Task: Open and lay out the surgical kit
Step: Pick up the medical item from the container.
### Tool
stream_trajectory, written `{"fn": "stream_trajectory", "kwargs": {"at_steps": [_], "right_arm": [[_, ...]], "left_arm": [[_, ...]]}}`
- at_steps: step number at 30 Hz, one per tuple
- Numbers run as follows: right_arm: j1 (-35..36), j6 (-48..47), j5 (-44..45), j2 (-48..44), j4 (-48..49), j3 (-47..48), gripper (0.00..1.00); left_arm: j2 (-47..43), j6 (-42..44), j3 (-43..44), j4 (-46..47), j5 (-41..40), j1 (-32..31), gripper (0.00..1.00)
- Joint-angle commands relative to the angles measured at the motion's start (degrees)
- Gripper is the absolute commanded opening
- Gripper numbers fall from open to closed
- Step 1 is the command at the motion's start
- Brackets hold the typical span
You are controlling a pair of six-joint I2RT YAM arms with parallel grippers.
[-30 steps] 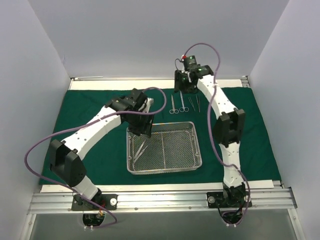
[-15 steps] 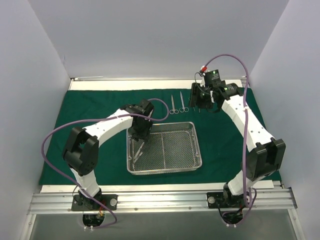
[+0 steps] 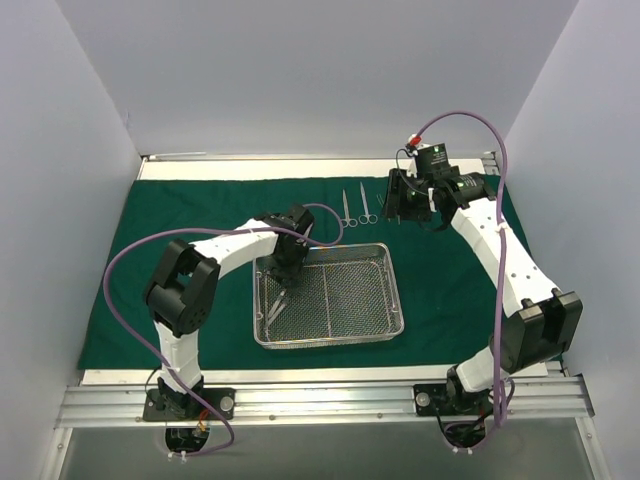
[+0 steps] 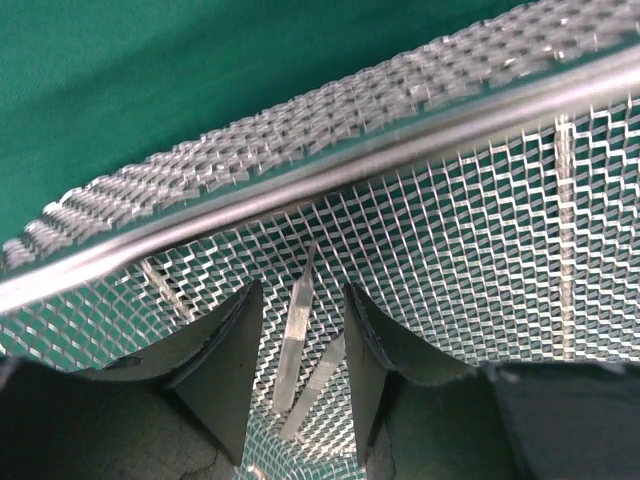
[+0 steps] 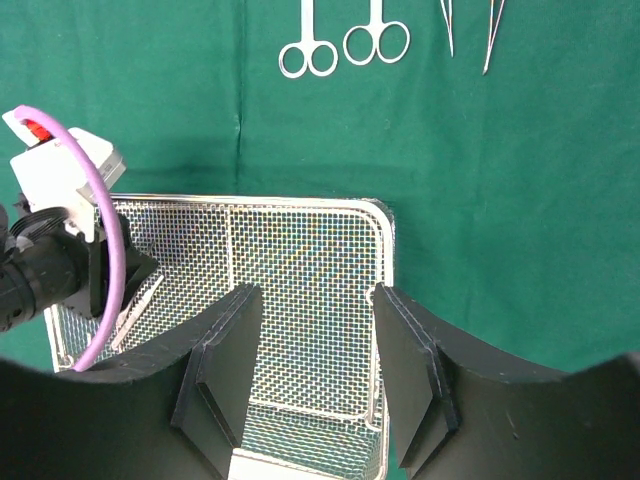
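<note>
The dark green cloth [image 3: 190, 220] lies spread flat, with the wire-mesh tray [image 3: 330, 343] on its middle. My left gripper [image 3: 284, 282] is down inside the tray's far left corner. In the left wrist view its jaws [image 4: 302, 290] stand open on either side of a steel scalpel [image 4: 296, 335] lying on the mesh, with a gap to each finger. Two scissors [image 3: 346, 210] [image 3: 367, 207] lie side by side on the cloth beyond the tray. Two tweezers [image 5: 447, 25] [image 5: 492, 35] lie to their right. My right gripper [image 3: 403, 205] hovers over them, open and empty [image 5: 315, 292].
White walls close in the cloth on the left, right and back. A metal rail [image 3: 320, 400] runs along the near edge with both arm bases on it. The left arm's wrist and purple cable [image 5: 60, 240] hang over the tray's left side.
My left gripper has come down into the tray's corner over the scalpel and its jaws have narrowed. My right arm has swung rightward and back from the laid-out instruments.
</note>
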Motion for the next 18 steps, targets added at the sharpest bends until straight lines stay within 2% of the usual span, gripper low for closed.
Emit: {"fn": "stream_trajectory", "kwargs": {"at_steps": [1,9,13,14,15,16,18], "right_arm": [[-0.6,-0.2,0.6,-2.3,-0.8,-0.1,0.49],[-0.7,-0.9,-0.1,-2.1,-0.4,0.6,0.49],[-0.7,-1.0,-0.2,-2.4,-0.4,0.4,0.49],[-0.7,-1.0,-0.1,-2.6,-0.4,0.3,0.49],[-0.7,-1.0,-0.1,-2.7,-0.6,0.3,0.49],[-0.7,-1.0,-0.1,-2.8,-0.5,0.3,0.48],[-0.7,-1.1,0.0,-3.0,-0.7,0.6,0.48]], "left_arm": [[1.4,1.1,1.0,2.8,-0.6,0.8,0.47],[4.3,-1.3,-3.8,4.6,2.9,1.7,0.45],[5.2,-1.5,-6.2,6.6,4.1,1.7,0.37],[5.4,-1.7,-6.5,7.0,5.3,1.7,0.28],[5.0,-1.8,-7.0,7.6,5.8,1.7,0.24],[4.7,-1.9,-8.4,8.1,6.2,1.7,0.16],[3.9,-2.1,-9.5,9.3,7.2,1.7,0.15]]}}
